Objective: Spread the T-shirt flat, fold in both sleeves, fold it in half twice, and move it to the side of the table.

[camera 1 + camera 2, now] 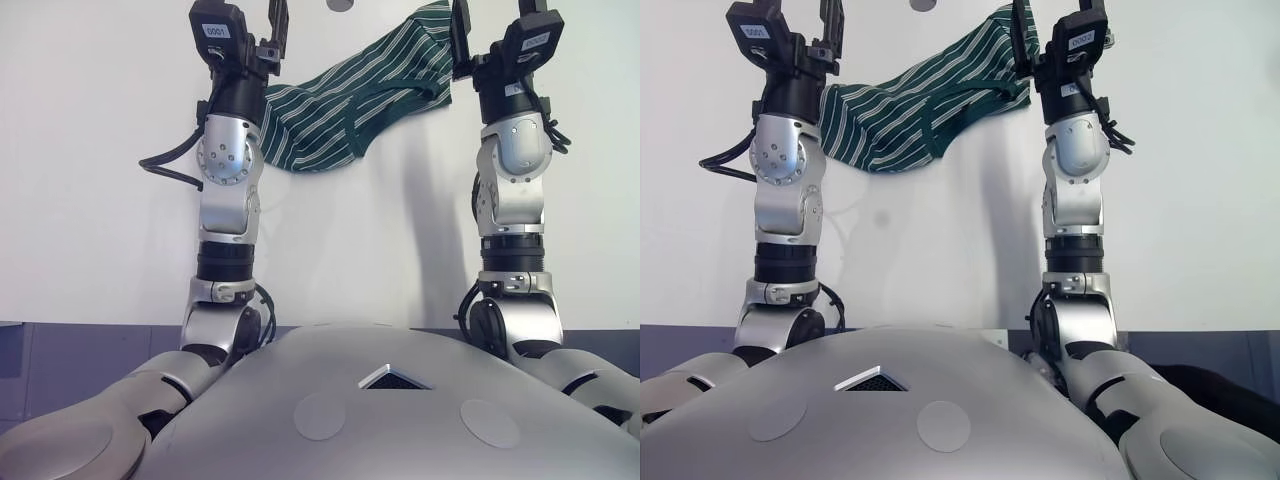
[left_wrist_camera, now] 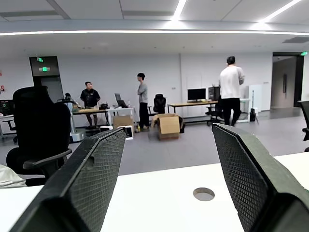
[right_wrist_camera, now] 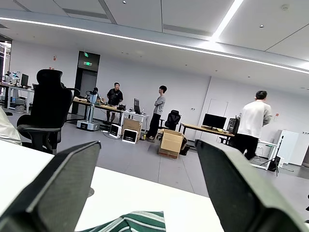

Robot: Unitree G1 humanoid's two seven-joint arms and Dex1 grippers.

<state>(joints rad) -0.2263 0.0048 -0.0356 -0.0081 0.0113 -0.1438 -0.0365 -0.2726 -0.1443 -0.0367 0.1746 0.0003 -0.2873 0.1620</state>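
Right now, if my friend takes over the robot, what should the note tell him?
Left end effector: open, empty, by the left end of the T-shirt.
Right end effector: open, at the T-shirt's right end, gripping nothing.
T-shirt: bunched up on the far part of the table.
Done: nothing yet. Left: spread flat, fold sleeves, halve twice, move aside.

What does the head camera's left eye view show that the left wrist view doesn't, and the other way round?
Left eye view: both arms stretched over the white table, the green striped T-shirt lying bunched between them, and the right gripper open at the shirt's far corner. Left wrist view: the room beyond the table, with a black chair and a cardboard box. Shared: the table, the round hole in it, and the left gripper, open with nothing between its fingers.
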